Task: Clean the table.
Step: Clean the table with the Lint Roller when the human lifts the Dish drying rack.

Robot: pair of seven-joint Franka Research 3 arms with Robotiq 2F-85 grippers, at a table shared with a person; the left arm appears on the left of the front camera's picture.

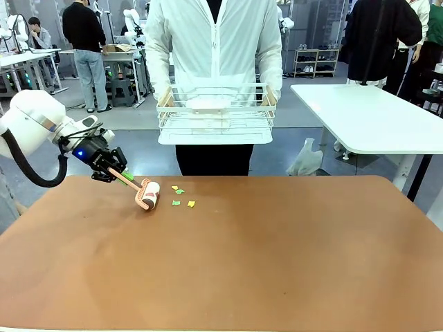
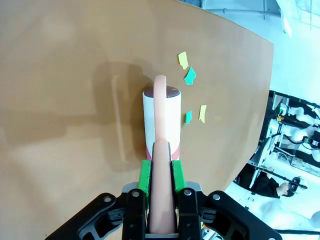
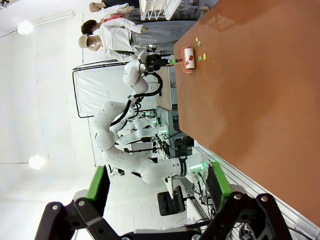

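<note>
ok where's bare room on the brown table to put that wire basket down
The right half and near middle of the table are bare, from the paper scraps to the right edge. It is crowded only at far left, where the left gripper holds the lint roller beside those scraps.

left arm [image 1: 34, 117] enters mid-left of the front view, wrist angled down-right; left gripper [image 1: 122, 176] clamped on a roller handle [image 2: 161, 205]. right gripper [image 3: 160, 182], bottom of its frame, fingers spread wide.
</note>
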